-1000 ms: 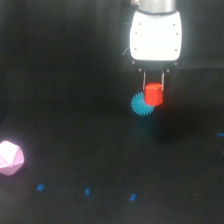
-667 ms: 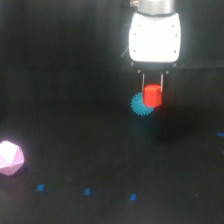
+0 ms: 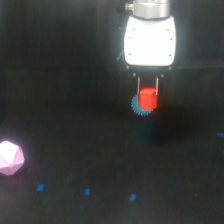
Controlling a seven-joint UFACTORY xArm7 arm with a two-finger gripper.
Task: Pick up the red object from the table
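Note:
The red object [image 3: 147, 99] is a small bright red-orange block held between the thin fingers of my gripper [image 3: 147, 93], which hangs from the white arm body [image 3: 149, 41]. The gripper is shut on the block and holds it a little above the black table [image 3: 75, 100]. The cyan spiky ball [image 3: 137, 108] sits on the table just behind and to the exterior view's left of the block, partly hidden by it.
A larger pink faceted polyhedron [image 3: 10, 158] lies at the exterior view's far left. Small blue marks [image 3: 87, 191] dot the table near the front, and one [image 3: 220, 134] shows at the right edge.
The gripper has moved slightly lower in the exterior view with the red block in it. The cyan ball and the pink polyhedron have not moved.

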